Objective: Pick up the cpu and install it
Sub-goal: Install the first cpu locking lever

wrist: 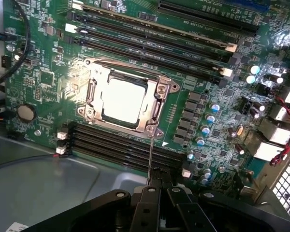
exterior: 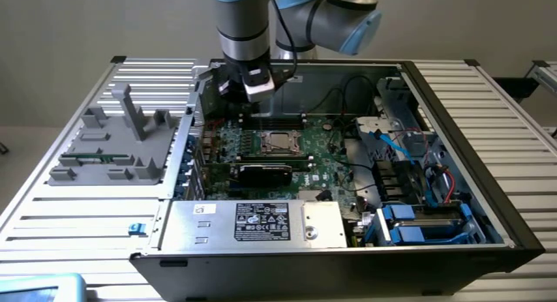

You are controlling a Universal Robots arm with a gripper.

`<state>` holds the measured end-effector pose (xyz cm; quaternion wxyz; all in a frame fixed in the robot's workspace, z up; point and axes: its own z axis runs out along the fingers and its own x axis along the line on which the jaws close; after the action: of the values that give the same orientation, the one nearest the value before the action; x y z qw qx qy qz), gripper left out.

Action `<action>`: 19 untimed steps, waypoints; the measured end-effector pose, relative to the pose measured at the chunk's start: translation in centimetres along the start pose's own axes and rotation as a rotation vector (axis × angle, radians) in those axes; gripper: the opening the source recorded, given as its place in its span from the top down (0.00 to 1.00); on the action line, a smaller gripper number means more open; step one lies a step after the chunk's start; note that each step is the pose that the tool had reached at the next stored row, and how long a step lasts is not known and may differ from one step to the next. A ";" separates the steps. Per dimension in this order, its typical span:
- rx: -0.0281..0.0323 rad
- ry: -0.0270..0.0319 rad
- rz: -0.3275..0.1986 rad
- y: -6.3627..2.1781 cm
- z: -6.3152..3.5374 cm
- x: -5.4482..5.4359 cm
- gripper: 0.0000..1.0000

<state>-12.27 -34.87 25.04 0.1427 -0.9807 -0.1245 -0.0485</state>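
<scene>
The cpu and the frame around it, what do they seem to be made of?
The cpu: its top looks like metal, smooth and pale, glaring under the light. The frame: probably bare steel, silver-grey with sharp glints on its edges.

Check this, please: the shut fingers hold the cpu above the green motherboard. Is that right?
Not quite. The shut fingers are above the green motherboard, but the cpu is not in them: the wrist view shows it lying in its socket on the board.
</scene>
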 end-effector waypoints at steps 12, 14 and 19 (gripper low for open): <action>0.0011 0.0175 -0.002 0.02 0.07 0.0 0.89; 0.0005 0.0199 0.005 0.03 0.08 0.0 0.89; -0.0086 0.0404 0.078 0.05 0.14 0.0 0.89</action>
<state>-12.27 -34.88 24.89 0.1428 -0.9842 -0.0832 -0.0633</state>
